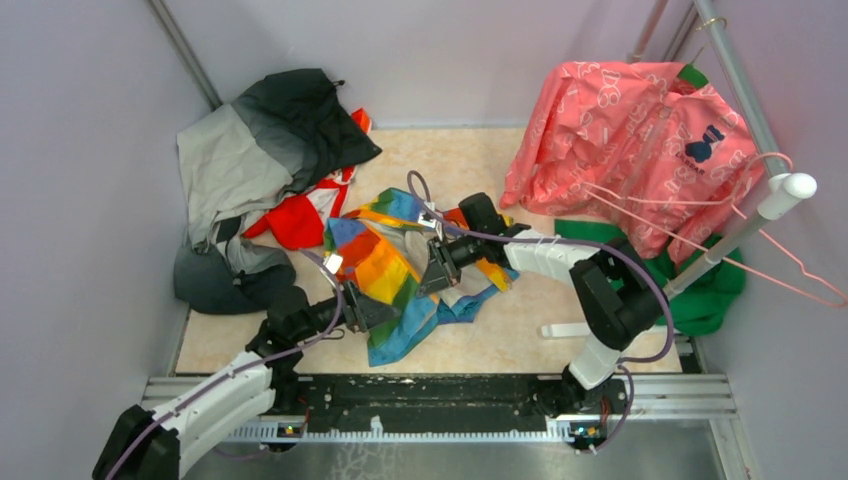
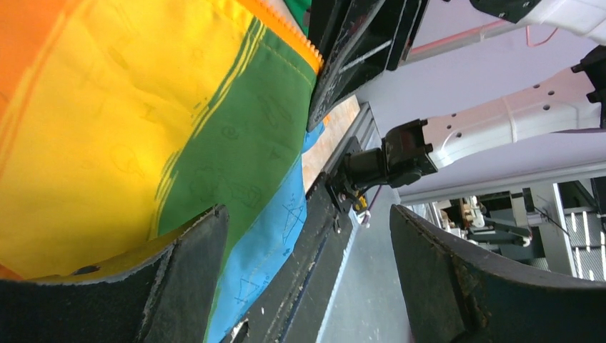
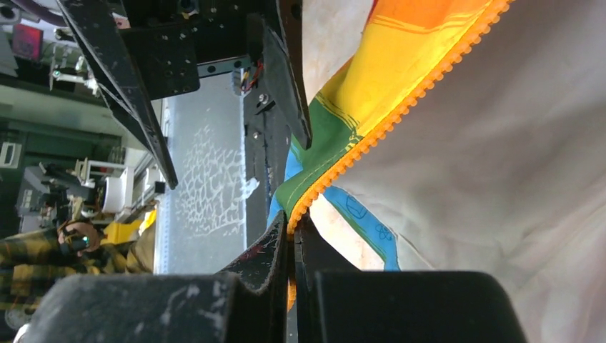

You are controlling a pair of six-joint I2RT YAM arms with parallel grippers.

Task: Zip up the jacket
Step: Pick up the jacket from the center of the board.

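On the table [image 1: 500, 345], in the middle between both arms, lies the rainbow-striped jacket [image 1: 380, 262], crumpled and partly open. The left gripper [image 1: 392, 316] stands wide open at the jacket's near edge and holds nothing. The right gripper [image 1: 432, 272] is closed tight on the orange zipper [image 3: 400, 114] edge.

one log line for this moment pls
left gripper: open, at jacket | right gripper: shut on zipper edge | jacket: unzipped, pale lining showing
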